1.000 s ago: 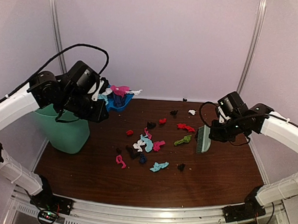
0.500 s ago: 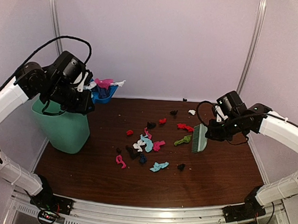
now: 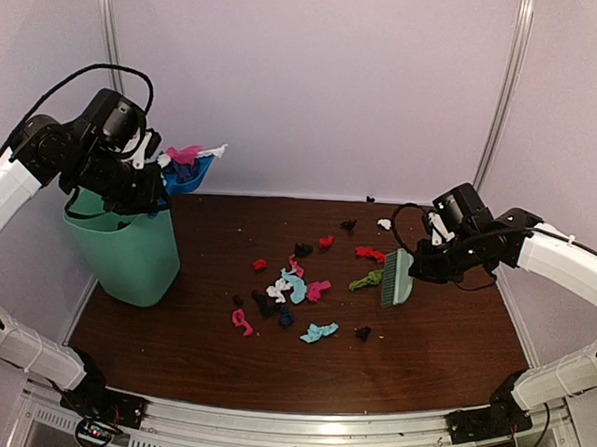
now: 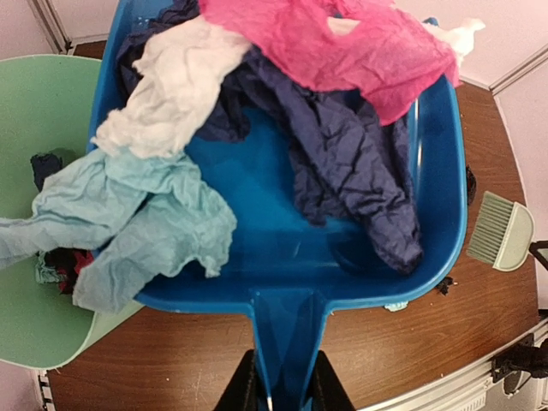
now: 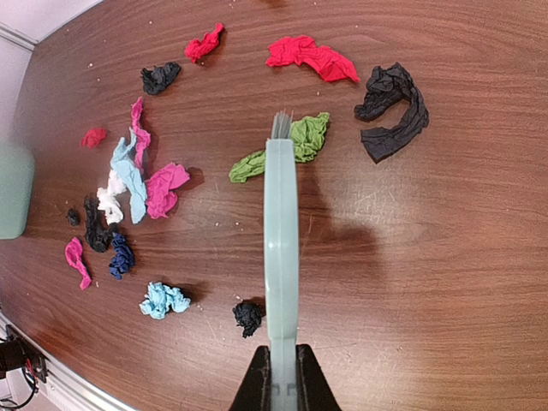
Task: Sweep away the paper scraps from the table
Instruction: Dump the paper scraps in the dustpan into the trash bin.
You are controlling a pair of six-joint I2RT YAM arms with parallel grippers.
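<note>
Pale lilac panel walls (image 3: pixel 316 84) from 9 to 3 o'clock; silver posts (image 3: pixel 111 23) at 11 and 1; soft even light.

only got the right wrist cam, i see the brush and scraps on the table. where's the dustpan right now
Observer: The left end effector holds the blue dustpan by its handle, up in the air at the rim of the green bin.
Operator: loaded or empty
Observer: Loaded. Pink, white, navy and pale blue scraps lie in it, and the pale blue piece hangs over its edge on the bin side.
Operator: anything inside the bin
Observer: Yes, the left wrist view shows a few dark and red bits down inside it.
</note>
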